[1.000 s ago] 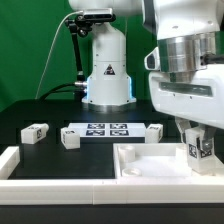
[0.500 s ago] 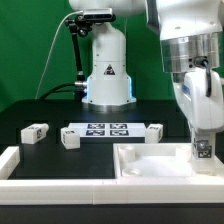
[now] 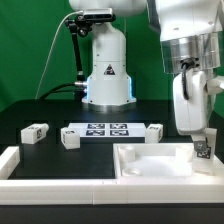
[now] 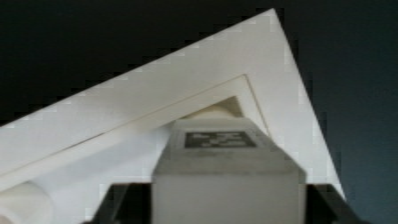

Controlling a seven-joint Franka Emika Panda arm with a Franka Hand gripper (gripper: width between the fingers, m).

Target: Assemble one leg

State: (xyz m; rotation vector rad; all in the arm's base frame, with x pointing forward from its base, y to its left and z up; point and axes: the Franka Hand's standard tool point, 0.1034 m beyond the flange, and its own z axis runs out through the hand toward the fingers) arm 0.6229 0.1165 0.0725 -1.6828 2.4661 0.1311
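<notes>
My gripper [image 3: 202,150] is shut on a leg [image 3: 202,152], a small white block with a marker tag, and holds it upright over the right corner of the large white square piece [image 3: 150,163]. In the wrist view the leg [image 4: 221,160] sits between my two dark fingers [image 4: 128,204], pointing at a raised corner of the white piece [image 4: 196,85]. Three more legs lie on the table: one [image 3: 35,132] at the exterior view's left, one [image 3: 70,138] beside the marker board [image 3: 106,130], one [image 3: 152,132] at its right end.
The robot base [image 3: 107,70] stands behind the marker board. A white rail [image 3: 40,180] runs along the table's front edge with a raised end [image 3: 8,158] at the exterior view's left. Green backdrop behind.
My gripper has turned with the leg in it, still over the white piece's right corner. The other legs have not moved.
</notes>
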